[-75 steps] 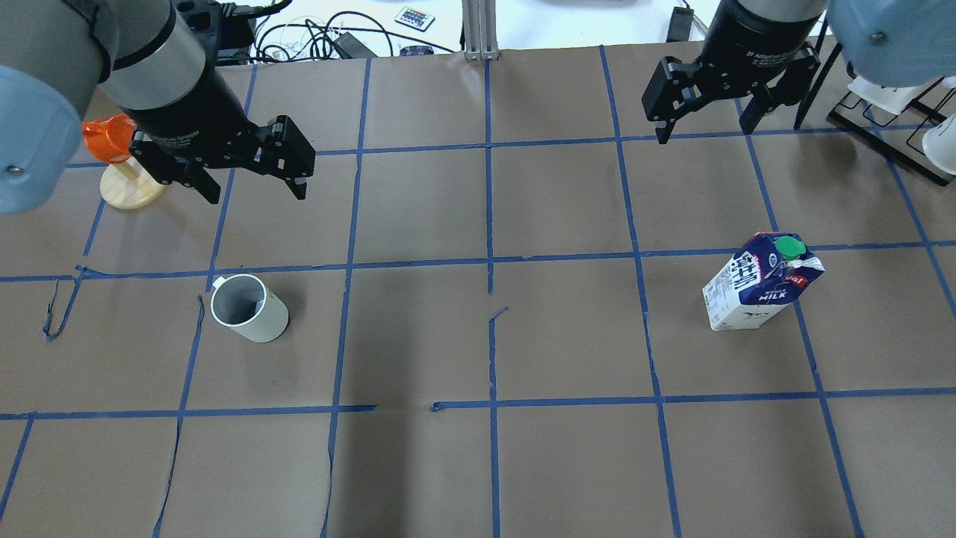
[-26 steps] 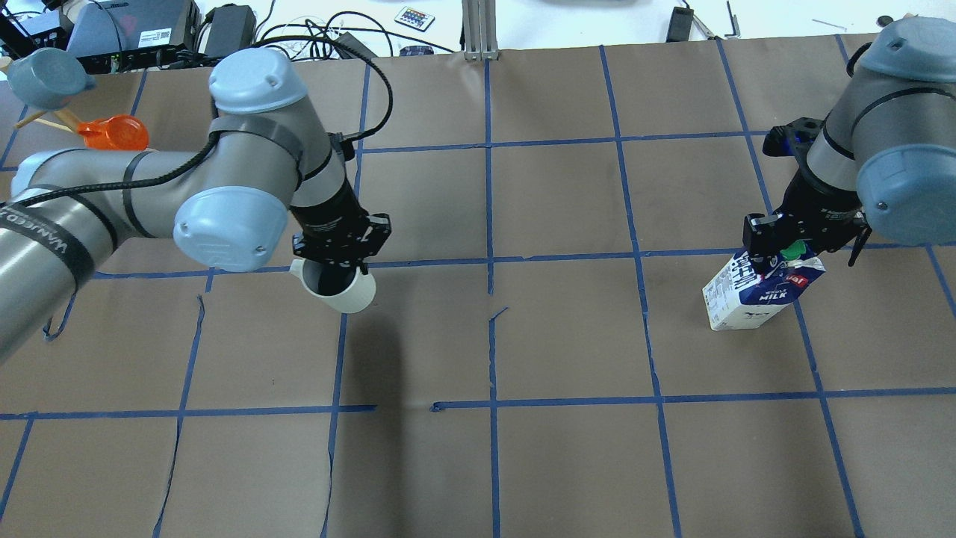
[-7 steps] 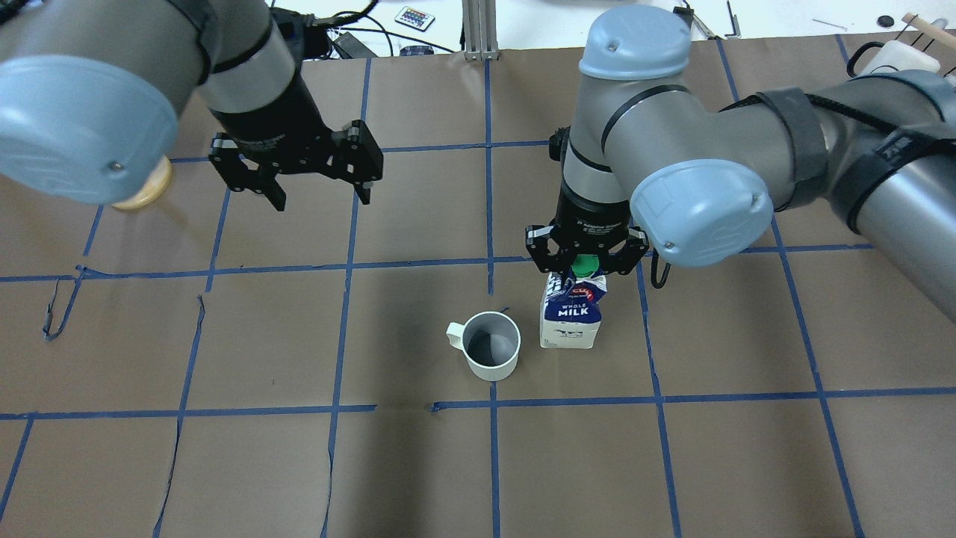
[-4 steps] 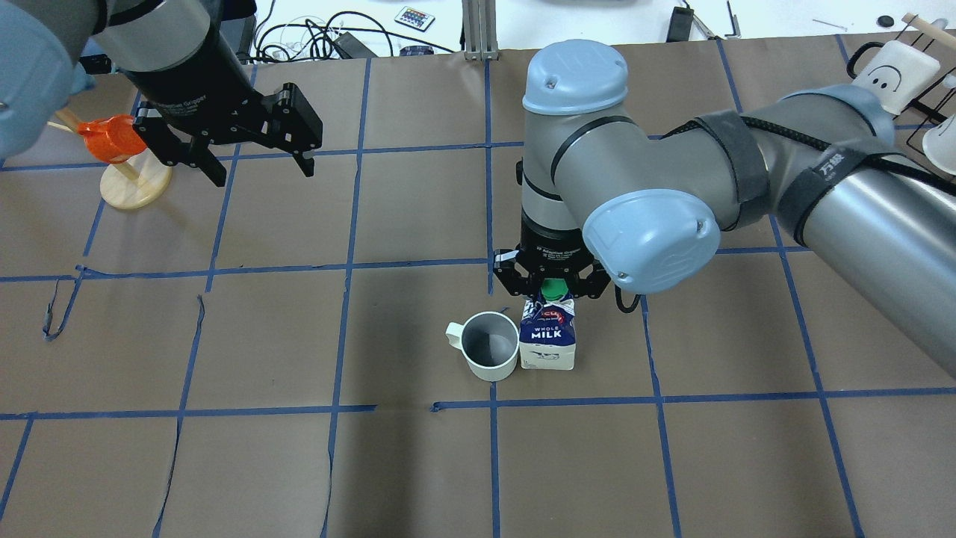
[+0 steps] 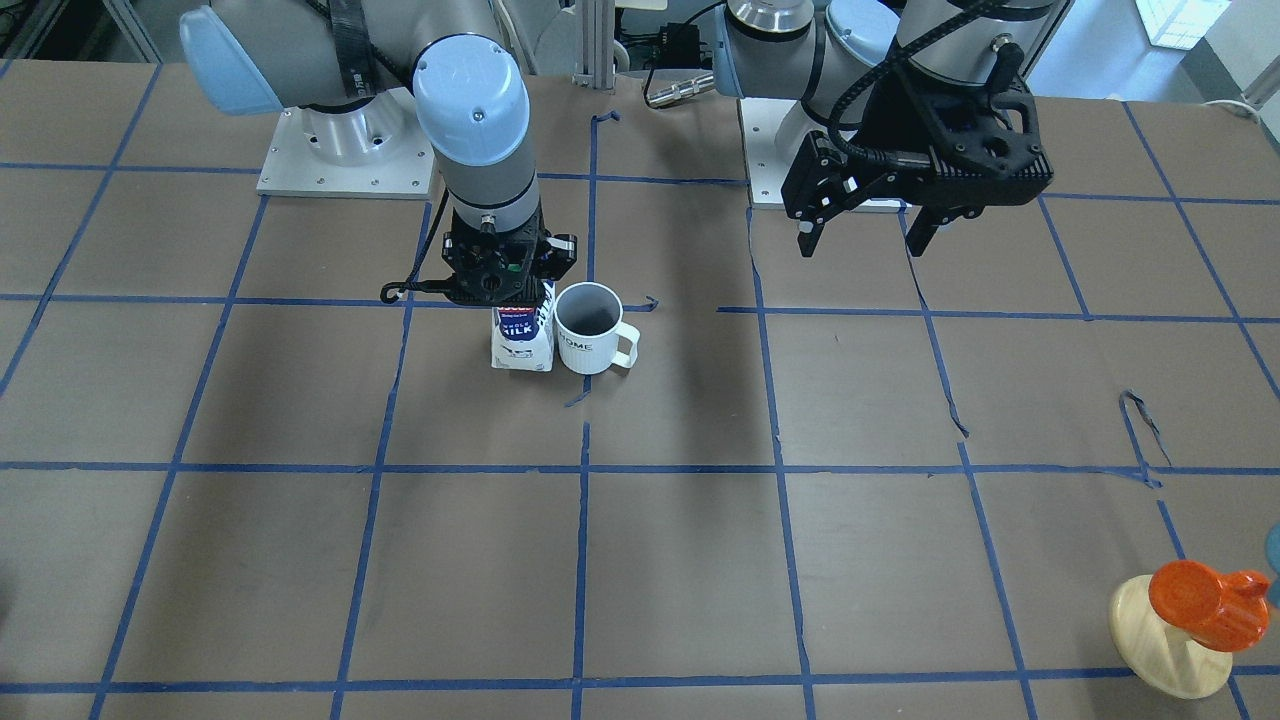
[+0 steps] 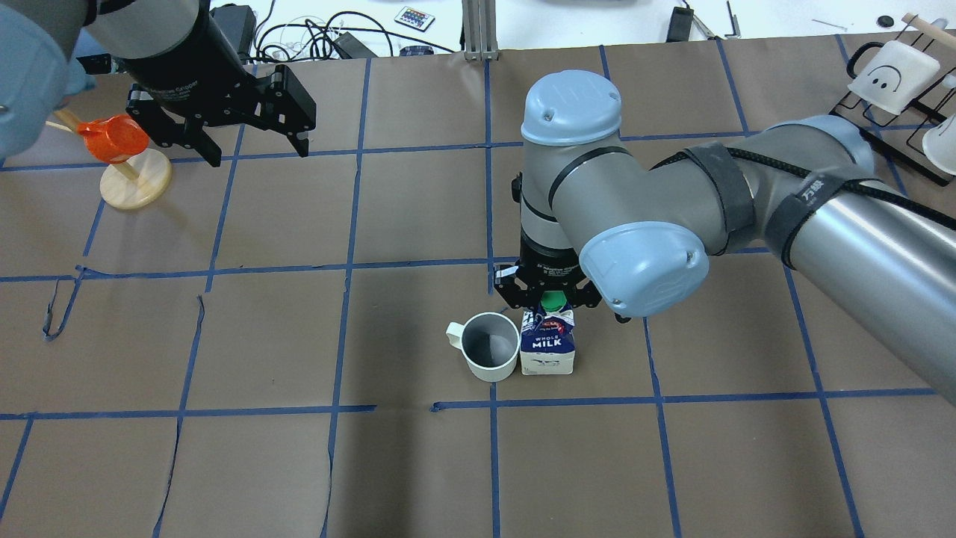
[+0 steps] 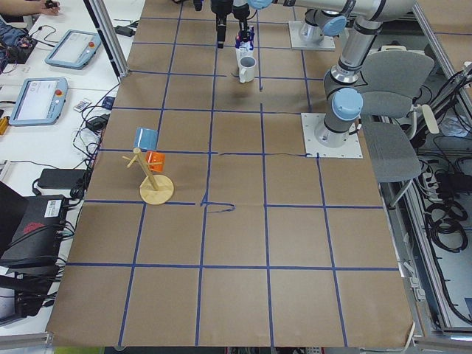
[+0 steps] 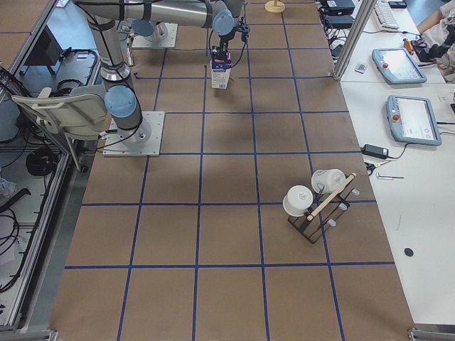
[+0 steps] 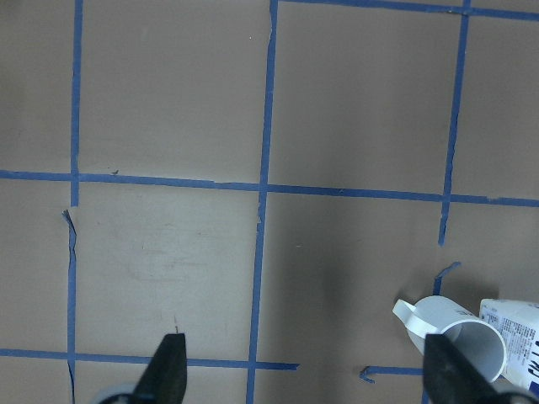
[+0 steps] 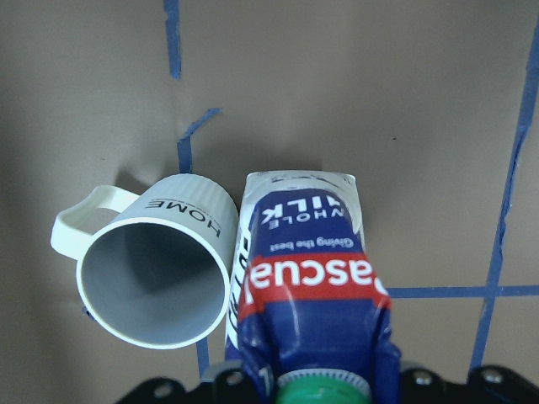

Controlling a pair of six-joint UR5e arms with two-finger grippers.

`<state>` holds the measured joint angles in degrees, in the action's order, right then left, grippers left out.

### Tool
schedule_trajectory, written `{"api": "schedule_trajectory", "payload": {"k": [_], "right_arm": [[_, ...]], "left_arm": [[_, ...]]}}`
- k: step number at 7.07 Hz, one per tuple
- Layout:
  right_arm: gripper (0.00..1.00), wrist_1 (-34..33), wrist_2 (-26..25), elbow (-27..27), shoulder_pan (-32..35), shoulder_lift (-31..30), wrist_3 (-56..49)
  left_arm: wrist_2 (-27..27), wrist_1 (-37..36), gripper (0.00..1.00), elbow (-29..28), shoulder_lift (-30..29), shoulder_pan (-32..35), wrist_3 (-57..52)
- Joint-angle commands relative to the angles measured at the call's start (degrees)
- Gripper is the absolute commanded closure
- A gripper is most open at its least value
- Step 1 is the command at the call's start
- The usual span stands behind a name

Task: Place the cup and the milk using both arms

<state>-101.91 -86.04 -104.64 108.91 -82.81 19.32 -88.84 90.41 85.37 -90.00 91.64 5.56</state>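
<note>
The white cup (image 6: 489,347) stands upright near the table's middle, handle pointing to the robot's left. It also shows in the front view (image 5: 590,330) and the right wrist view (image 10: 156,278). The blue and white milk (image 6: 547,350) stands right beside it, touching or nearly so (image 5: 522,340) (image 10: 307,278). My right gripper (image 6: 547,297) is shut on the milk's gable top, by the green cap. My left gripper (image 6: 259,155) is open and empty, raised at the back left (image 5: 862,248), far from the cup.
An orange cup on a wooden stand (image 6: 123,164) is at the back left, close to my left gripper. A black rack with white mugs (image 6: 896,75) is at the back right. Cables lie beyond the far edge. Blue tape marks a grid on the brown table cover.
My right gripper has carried the milk left and a little forward, up against the cup. My left gripper, open, has drawn back to the left and away from the cup.
</note>
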Motion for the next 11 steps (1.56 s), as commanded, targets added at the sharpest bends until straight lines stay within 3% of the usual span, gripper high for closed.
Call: {"api": "schedule_trajectory", "payload": {"k": [1, 2, 3, 4, 6, 9, 11], "right_arm": [[0.36, -0.7, -2.3, -0.7, 0.0, -0.2, -0.4], [0.00, -2.2, -4.1, -0.2, 0.0, -0.1, -0.8], [0.00, -5.2, -3.5, 1.1, -1.4, -0.5, -1.3], [0.00, -4.0, -3.8, 6.7, -1.9, 0.0, -3.0], [0.00, 5.9, -4.1, 16.9, -7.4, 0.2, -8.6], [0.00, 7.8, -4.7, 21.0, -20.5, -0.9, -19.1], [0.00, 7.9, -4.6, 19.9, -20.1, -2.2, -19.5]], "left_arm": [[0.2, 0.0, 0.00, -0.2, 0.0, -0.8, 0.0], [0.3, 0.1, 0.00, -0.3, 0.0, -1.0, 0.0], [0.4, 0.1, 0.00, -0.2, 0.0, -1.0, 0.0], [0.5, 0.1, 0.00, -0.1, 0.0, -1.0, 0.0], [0.4, 0.1, 0.00, 0.0, 0.1, -1.0, 0.1], [0.4, 0.1, 0.00, 0.2, 0.2, -1.0, 0.0], [0.5, 0.1, 0.00, 0.2, 0.2, -1.0, 0.0]]}}
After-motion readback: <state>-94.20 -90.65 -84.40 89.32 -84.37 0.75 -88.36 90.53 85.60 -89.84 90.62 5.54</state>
